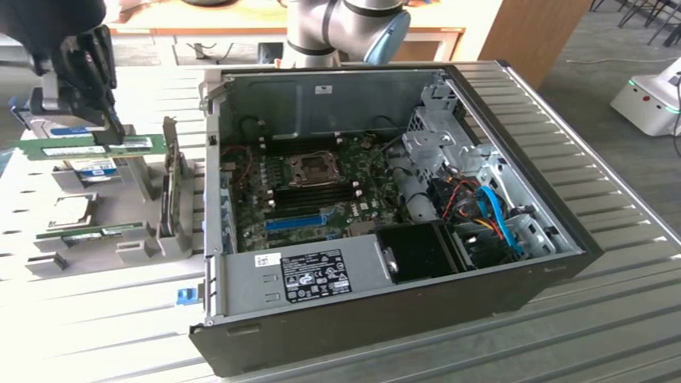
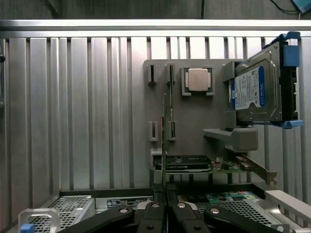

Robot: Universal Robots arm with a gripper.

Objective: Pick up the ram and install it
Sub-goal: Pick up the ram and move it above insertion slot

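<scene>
The ram (image 1: 91, 148), a narrow green stick with a pale label, hangs in the air above the grey parts holder (image 1: 43, 191) at the exterior view's left. My gripper (image 1: 98, 128) is shut on its upper edge. In the wrist view the ram (image 2: 164, 141) shows edge-on as a thin strip running out from between my fingertips (image 2: 165, 194). A second green stick (image 1: 91, 233) lies in the holder below. The open computer case (image 1: 511, 295) with its motherboard (image 1: 309, 191) lies to the exterior view's right, apart from the gripper.
On the holder plate (image 2: 126, 121) sit a processor chip (image 2: 198, 80), a hard drive in a blue-clipped frame (image 2: 255, 92) and a dark upright card (image 1: 171, 191). The case wall (image 1: 218, 159) stands between the holder and the motherboard. The ribbed metal table (image 1: 596, 319) surrounds everything.
</scene>
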